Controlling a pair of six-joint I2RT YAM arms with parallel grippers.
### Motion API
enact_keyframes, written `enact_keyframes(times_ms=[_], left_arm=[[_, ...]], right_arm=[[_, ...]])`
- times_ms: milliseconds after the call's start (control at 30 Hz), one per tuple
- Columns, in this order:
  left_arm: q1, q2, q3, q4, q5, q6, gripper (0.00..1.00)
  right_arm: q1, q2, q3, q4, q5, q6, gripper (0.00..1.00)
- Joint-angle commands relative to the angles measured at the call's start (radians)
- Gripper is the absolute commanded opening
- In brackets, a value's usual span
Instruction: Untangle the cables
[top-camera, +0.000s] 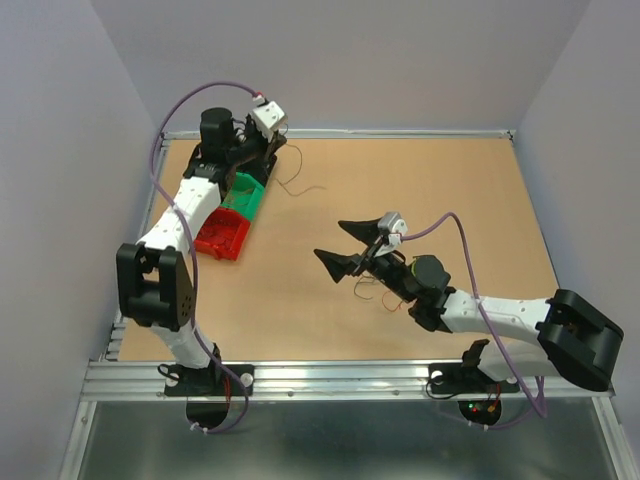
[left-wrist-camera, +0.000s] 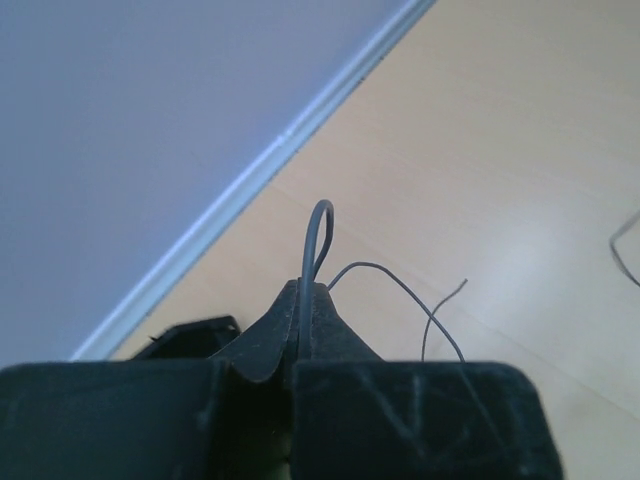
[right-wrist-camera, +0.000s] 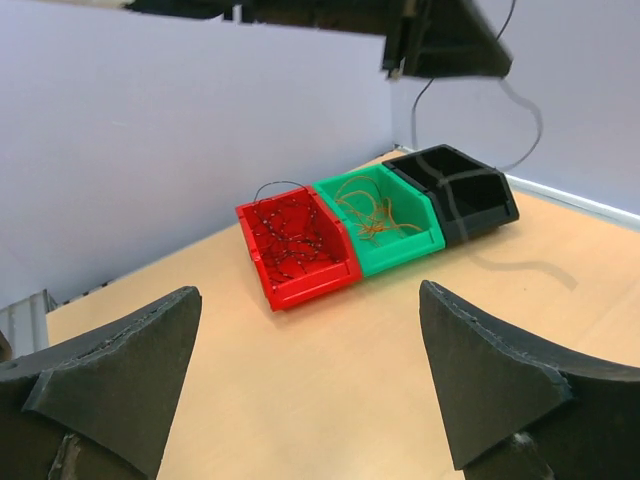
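Pinching a thin dark wire (left-wrist-camera: 318, 235) in my tightly closed left gripper (left-wrist-camera: 303, 298), I hold it over the black bin (right-wrist-camera: 478, 218), probably to sort it apart from the rest. My right gripper (right-wrist-camera: 308, 300) gapes wide and empty above loose strands (top-camera: 372, 290) on the table (top-camera: 450, 180).

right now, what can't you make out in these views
- black bin: under the left arm in the top view; in the right wrist view its dark inside hides any contents
- loose wires by the right arm: partly covered by it in the top view, too thin to count
- wire in the left fingers: left wrist view, the fingers hide its lower run
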Motion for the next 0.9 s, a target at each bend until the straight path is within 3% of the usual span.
enact_keyframes(times_ms=[0,100,300,567,700,867], left_arm=[[0.004,0.11,0.223,-0.005,-0.037,0.032,0.0],[0.015,0.231,0.443,-0.03,-0.044,0.087,0.0],[0.08,0.4,0.646,-0.068,0.049,0.225,0.0],[0.279,0.56,0.765,-0.087,0.178,0.323,0.0],[0.301,0.622,0.743,-0.096,0.132,0.375,0.0],[0.293,0.655,0.693,-0.22,0.117,0.561,0.0]], right_arm=[[0.01,-0.039,-0.04,0.048,0.062,-0.018,0.95],[0.008,-0.058,-0.054,0.048,0.075,-0.021,0.95],[0.01,-0.107,-0.081,0.007,0.108,-0.03,0.95],[0.01,-0.182,-0.129,-0.056,0.153,-0.046,0.95],[0.008,-0.183,-0.133,-0.084,0.141,-0.044,0.95],[0.01,-0.205,-0.149,-0.105,0.121,-0.017,0.95]])
